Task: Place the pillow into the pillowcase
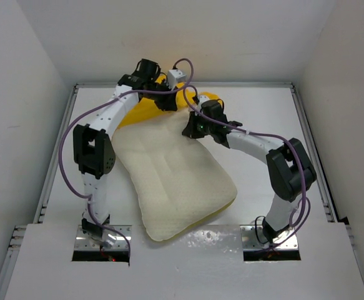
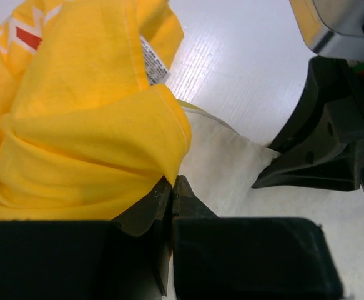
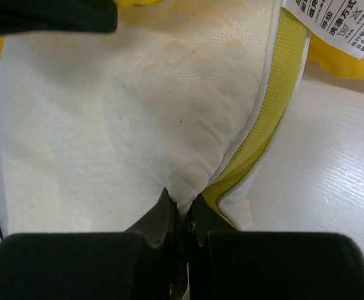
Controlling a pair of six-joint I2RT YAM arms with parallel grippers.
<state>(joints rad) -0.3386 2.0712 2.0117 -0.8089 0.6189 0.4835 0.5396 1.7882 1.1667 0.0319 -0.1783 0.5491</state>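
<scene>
The cream-white pillow [image 1: 178, 178] lies slantwise across the table's middle, its far end against the bunched yellow pillowcase [image 1: 145, 107]. My left gripper [image 1: 167, 100] is shut on a fold of the pillowcase's hem [image 2: 88, 144], pinched at the fingertips [image 2: 172, 187]; a corner of the pillow [image 2: 222, 165] shows just beyond it. My right gripper [image 1: 191, 128] is shut on a pinch of the pillow's dimpled cover [image 3: 169, 100] at the far right corner, next to the yellow edge band [image 3: 266, 122]. A white tag [image 3: 338, 25] hangs at the top right of that view.
White walls enclose the table on the left, far and right sides [image 1: 75, 94]. The right arm's black wrist [image 2: 331, 125] stands close to the left gripper. Purple cables loop along both arms. Both arm bases [image 1: 100, 240] sit at the near edge.
</scene>
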